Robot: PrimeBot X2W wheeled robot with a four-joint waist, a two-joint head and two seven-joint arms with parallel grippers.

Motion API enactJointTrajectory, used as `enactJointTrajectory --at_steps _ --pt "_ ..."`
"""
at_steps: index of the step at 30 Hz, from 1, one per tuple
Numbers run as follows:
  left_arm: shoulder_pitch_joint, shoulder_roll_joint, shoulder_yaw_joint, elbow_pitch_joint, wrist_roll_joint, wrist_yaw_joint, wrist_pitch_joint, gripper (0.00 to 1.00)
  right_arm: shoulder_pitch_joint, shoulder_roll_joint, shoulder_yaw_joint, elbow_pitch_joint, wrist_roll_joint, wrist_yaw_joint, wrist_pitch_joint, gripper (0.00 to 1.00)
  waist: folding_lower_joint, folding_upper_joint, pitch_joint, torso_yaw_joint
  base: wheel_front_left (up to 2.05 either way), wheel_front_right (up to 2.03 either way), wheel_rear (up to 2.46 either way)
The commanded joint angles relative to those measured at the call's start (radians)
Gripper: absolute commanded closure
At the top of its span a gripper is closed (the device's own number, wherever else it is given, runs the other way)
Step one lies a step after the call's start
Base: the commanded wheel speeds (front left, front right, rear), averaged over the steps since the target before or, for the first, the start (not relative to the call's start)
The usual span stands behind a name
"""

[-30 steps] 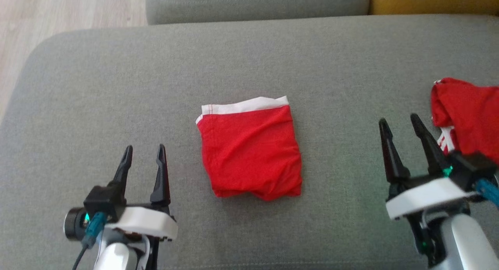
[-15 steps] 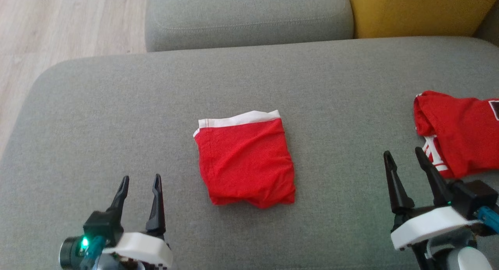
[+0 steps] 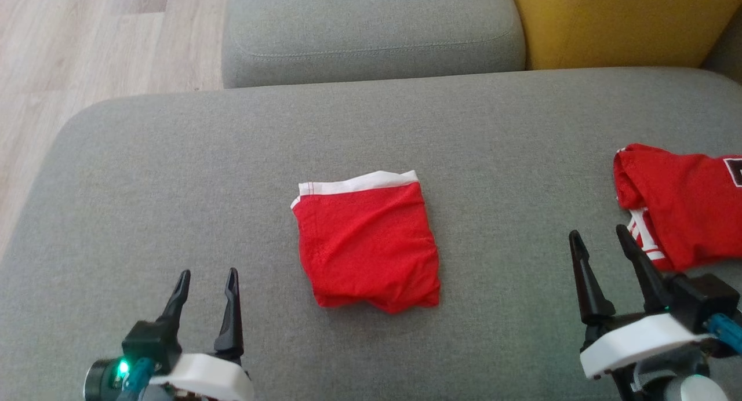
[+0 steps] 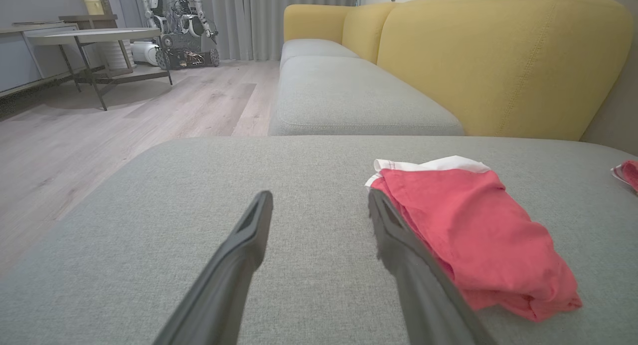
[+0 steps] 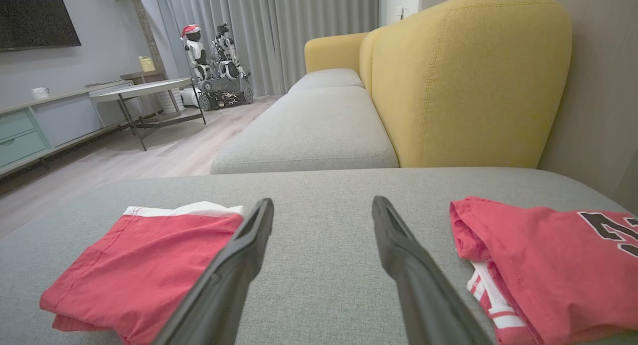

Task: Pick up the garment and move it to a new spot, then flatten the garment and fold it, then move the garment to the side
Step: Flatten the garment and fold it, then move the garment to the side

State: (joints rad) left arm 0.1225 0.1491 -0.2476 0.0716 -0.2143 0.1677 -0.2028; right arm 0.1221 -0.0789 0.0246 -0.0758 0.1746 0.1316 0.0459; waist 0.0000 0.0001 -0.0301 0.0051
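We see the folded red garment [image 3: 366,247], with its white waistband [image 3: 359,183] at the far edge, in the middle of the grey sofa cushion [image 3: 174,175]. A red jersey [image 3: 678,204] lies at the right, just beside our right gripper [image 3: 597,231]. Its black numerals [image 5: 605,230] are cut off and we cannot read them. The right gripper and the left gripper [image 3: 208,272] both stand wide, holding nothing, clear of the cloth. Beyond are a yellow backrest [image 3: 614,24], a wooden floor [image 3: 87,36], and far off another robot [image 5: 214,61] by a table [image 5: 144,88].

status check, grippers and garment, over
Both open, empty: left gripper, right gripper. Folded red garment mid grey cushion, not held. Red jersey beside right gripper.
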Motion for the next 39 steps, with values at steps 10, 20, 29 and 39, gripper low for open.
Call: enactJointTrajectory --at_steps 10,20,29,39 --pt "-0.031 0.018 0.024 -0.049 -0.004 0.015 -0.003 0.0 -0.009 -0.002 0.013 -0.05 -0.008 -0.001 0.007 0.0 0.0 -0.0001 0.004 0.002 0.0 0.0 0.0" --pt "-0.036 0.019 0.018 -0.054 -0.006 0.02 -0.005 0.0 -0.008 0.002 0.008 -0.054 -0.012 -0.001 0.011 0.0 0.0 -0.0001 0.009 0.009 0.0 0.0 0.0" --pt "-0.067 0.009 0.006 -0.06 -0.005 0.022 -0.018 0.0 -0.017 -0.002 -0.009 0.012 0.011 -0.001 0.012 0.0 0.0 -0.0001 0.025 0.066 0.0 0.0 0.0" --pt "-0.177 -0.031 -0.04 -0.046 0.0 -0.005 -0.043 0.0 -0.133 -0.02 0.038 0.222 0.034 -0.001 -0.016 0.0 0.0 -0.0001 0.108 0.239 0.0 0.0 0.0"
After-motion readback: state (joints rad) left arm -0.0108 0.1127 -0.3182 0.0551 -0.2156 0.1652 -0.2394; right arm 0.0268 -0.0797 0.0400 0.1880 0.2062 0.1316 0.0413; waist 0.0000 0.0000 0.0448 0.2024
